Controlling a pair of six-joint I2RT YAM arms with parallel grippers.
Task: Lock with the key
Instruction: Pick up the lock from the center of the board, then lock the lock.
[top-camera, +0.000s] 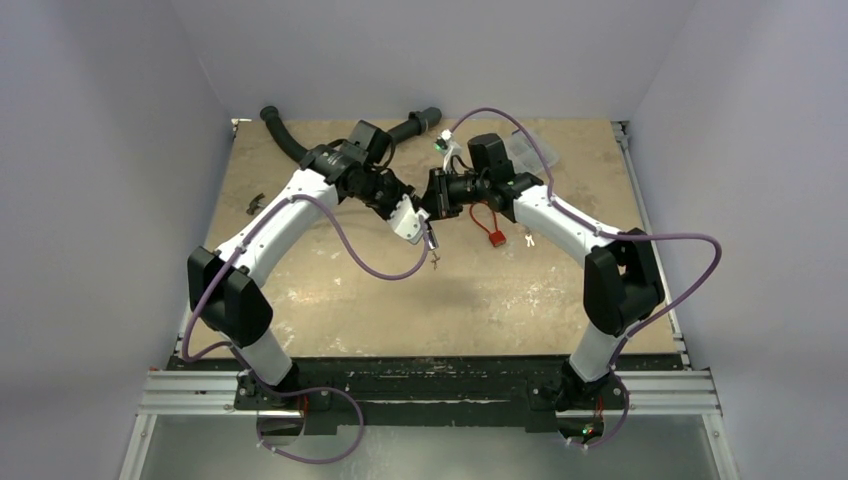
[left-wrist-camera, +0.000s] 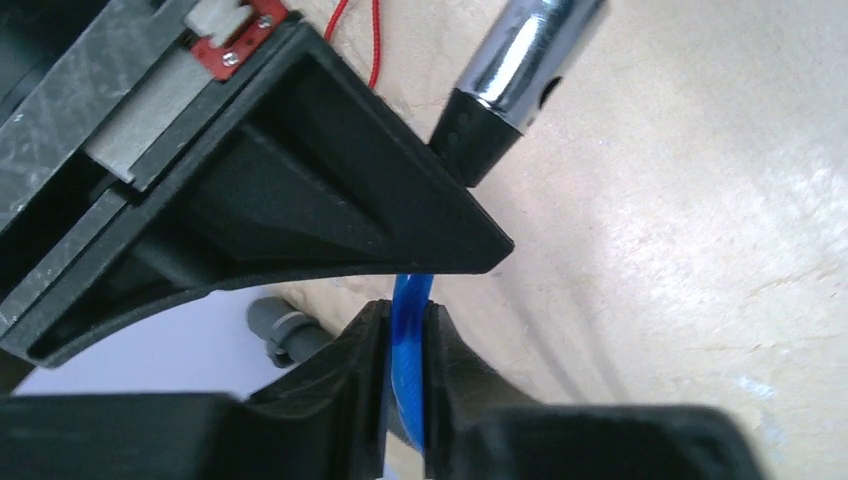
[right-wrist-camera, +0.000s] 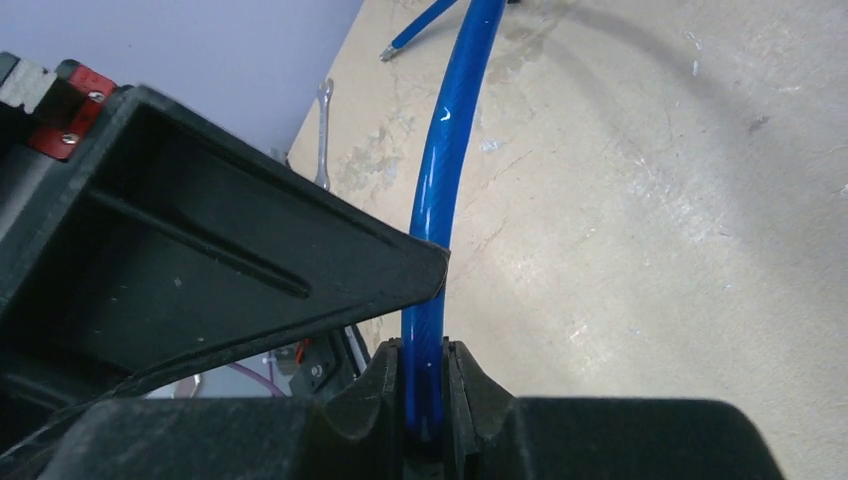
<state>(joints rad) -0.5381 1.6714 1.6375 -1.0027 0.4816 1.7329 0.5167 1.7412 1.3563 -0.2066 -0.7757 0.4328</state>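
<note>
The small red lock body (top-camera: 495, 238) lies on the table with its thin red cable (top-camera: 484, 216) right of centre. A tiny silvery thing (top-camera: 528, 238) beside it looks like the key; neither gripper touches it. My left gripper (left-wrist-camera: 408, 312) is shut on a blue cable (left-wrist-camera: 408, 350) above the table. My right gripper (right-wrist-camera: 425, 348) is shut on the same blue cable (right-wrist-camera: 440, 200), which arcs away over the board. The two grippers meet nose to nose at mid-table, at about the same height. A chrome cylinder with a black end (left-wrist-camera: 520, 70) shows past the left fingers.
A silver spanner (top-camera: 255, 203) lies near the table's left edge and shows in the right wrist view (right-wrist-camera: 322, 125). A black hose (top-camera: 288, 140) with a grey pipe end (top-camera: 430, 118) runs along the back. A clear plastic piece (top-camera: 527, 152) sits at back right.
</note>
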